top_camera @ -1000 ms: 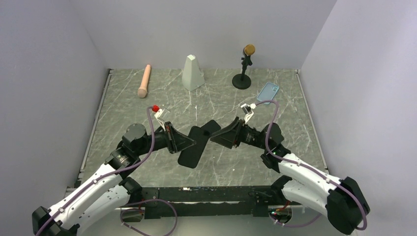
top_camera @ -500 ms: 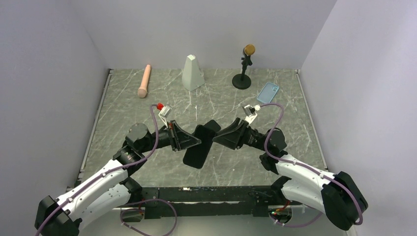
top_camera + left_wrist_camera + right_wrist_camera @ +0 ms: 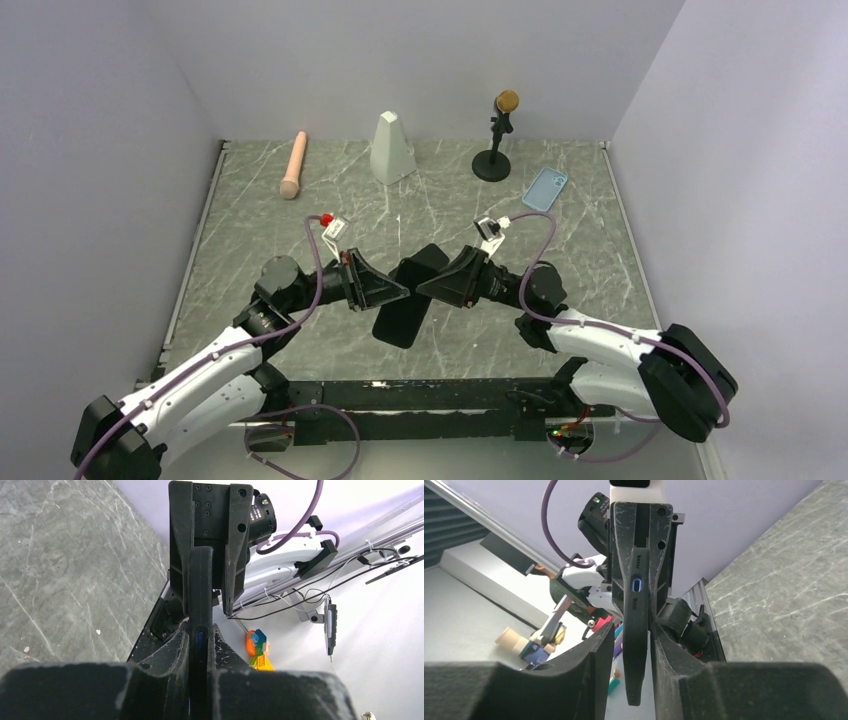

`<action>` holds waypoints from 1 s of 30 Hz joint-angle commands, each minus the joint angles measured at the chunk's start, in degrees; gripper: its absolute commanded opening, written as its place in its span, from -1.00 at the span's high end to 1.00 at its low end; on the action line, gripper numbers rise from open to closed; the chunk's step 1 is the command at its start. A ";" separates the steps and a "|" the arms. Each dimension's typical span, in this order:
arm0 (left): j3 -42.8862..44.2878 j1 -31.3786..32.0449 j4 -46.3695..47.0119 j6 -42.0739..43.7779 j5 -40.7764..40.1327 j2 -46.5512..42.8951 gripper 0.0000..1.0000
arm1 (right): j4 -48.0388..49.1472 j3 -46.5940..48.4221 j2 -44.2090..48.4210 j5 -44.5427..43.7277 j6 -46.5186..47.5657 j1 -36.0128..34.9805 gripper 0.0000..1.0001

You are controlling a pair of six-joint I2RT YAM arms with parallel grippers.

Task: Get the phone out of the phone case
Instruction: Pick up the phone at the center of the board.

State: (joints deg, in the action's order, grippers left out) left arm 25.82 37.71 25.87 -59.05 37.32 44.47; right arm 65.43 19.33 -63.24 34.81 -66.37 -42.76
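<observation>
A black phone hangs tilted above the middle of the table, held edge-on between both arms. My left gripper is shut on the phone; in the left wrist view its fingers pinch the phone's edge. My right gripper stands round the phone's upper end; in the right wrist view the phone sits between the fingers with a gap on the left side, so the jaws are open. The light-blue phone case lies empty at the back right of the table, far from both grippers.
A beige roller-like handle lies at the back left. A white tapered block stands at the back middle. A small microphone on a black stand stands next to the case. Walls close in on three sides.
Both arms have moved inward. The left gripper has carried the phone a little right and up. The right gripper has slid left, over the phone's upper end.
</observation>
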 commanded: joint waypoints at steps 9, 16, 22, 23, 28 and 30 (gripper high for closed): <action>0.54 0.30 3.27 -1.32 -0.96 -1.80 1.00 | 18.95 3.40 -9.57 0.45 -4.95 -2.14 1.00; 8.02 0.24 -24.33 9.02 -9.32 -5.99 -0.54 | -8.82 2.19 3.52 -5.82 5.93 0.69 1.00; 9.88 0.06 -47.37 8.67 -33.08 -18.74 -0.99 | -46.89 8.70 18.73 -21.01 21.73 0.76 1.00; 9.69 0.05 -49.21 8.91 -35.10 -20.48 -0.99 | -51.30 9.66 20.51 -23.93 23.47 0.75 1.00; 4.73 0.07 -44.03 11.74 -30.41 -25.07 -0.88 | -60.16 11.30 26.12 -30.93 26.37 0.94 1.00; 2.64 0.02 -38.66 11.34 -24.17 -23.09 -0.79 | -60.98 12.31 26.03 -30.52 26.72 0.93 1.00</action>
State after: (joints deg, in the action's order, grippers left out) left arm 31.88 37.80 -17.10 -49.56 8.16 19.55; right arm 10.87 27.42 -38.46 9.91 -43.53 -41.87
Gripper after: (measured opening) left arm 0.930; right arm 0.160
